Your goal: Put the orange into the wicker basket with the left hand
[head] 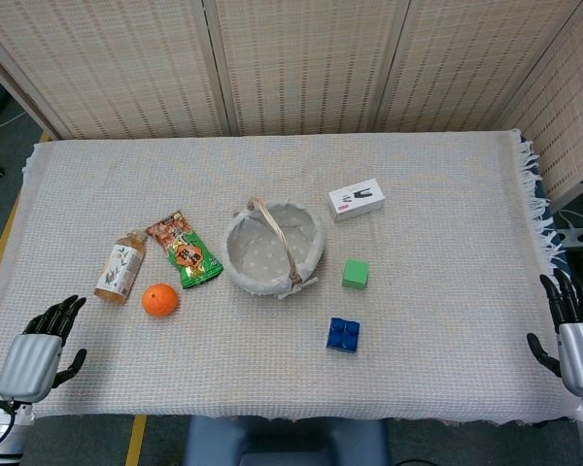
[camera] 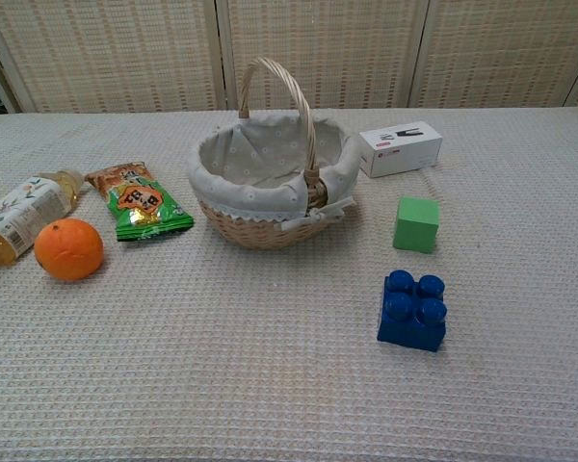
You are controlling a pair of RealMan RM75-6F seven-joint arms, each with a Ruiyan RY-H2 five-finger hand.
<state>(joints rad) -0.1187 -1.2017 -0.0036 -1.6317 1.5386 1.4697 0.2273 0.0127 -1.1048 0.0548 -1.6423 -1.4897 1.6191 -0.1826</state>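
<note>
Both hands sit at the near edge of the table, holding nothing: the left hand [head: 39,351] at the near left corner with fingers spread apart, the right hand [head: 573,330] at the near right corner, fingers likewise apart and pointing up. One orange [head: 159,300] lies on the cloth ahead of the left hand, round, bright and whole, with a dimpled skin. It rests just beside one small bottle [head: 120,267] lying on its side and near one green-and-orange snack packet [head: 184,251]. One wicker basket [head: 273,248] stands at the middle of the table, to the right of the orange, lined with pale dotted fabric, its handle arching over it. Beyond it lie one white box [head: 357,199], one green cube [head: 355,273] and one blue toy brick [head: 343,334].
</note>
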